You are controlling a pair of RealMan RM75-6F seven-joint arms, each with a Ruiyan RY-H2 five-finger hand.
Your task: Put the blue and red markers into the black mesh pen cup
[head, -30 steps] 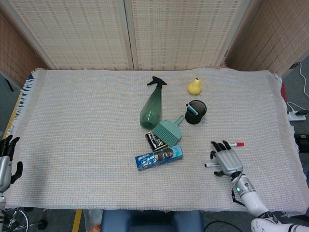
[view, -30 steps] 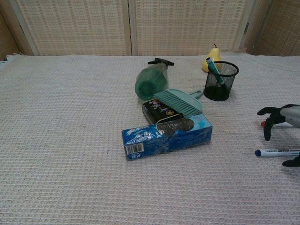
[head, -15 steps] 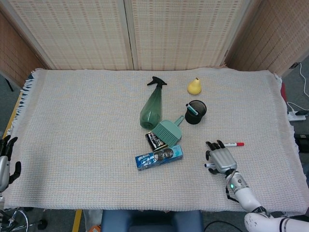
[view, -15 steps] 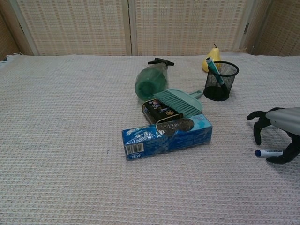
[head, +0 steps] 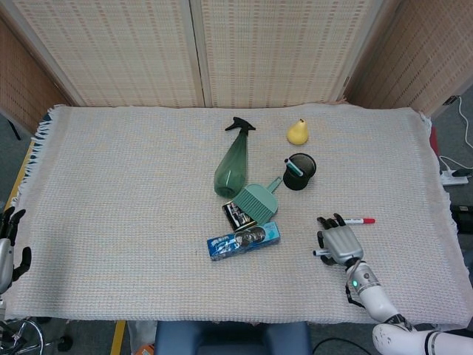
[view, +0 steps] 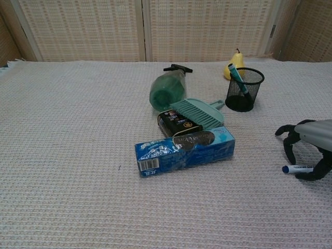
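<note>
The black mesh pen cup (head: 299, 171) (view: 244, 89) stands upright right of centre with a teal marker leaning in it. The blue marker (view: 296, 168) (head: 318, 253) lies flat on the cloth near the front right. My right hand (head: 338, 242) (view: 307, 150) arches over it palm down, fingers on its far side and thumb on its near side, not visibly closed on it. The red marker (head: 360, 220) lies just beyond the hand's fingertips; the chest view does not show it. My left hand (head: 7, 248) hangs off the table's left edge, fingers apart and holding nothing.
A blue toothpaste box (head: 243, 240), a black packet (head: 238, 214), a teal dustpan brush (head: 258, 198) and a green spray bottle (head: 233, 164) cluster left of the cup. A yellow pear (head: 298, 132) sits behind the cup. A woven cloth (head: 118, 192) covers the table.
My right hand has moved left and settled over the blue marker, fingers curving down around it. The left hand has stayed at the same height at the table's edge. The markers have not moved.
</note>
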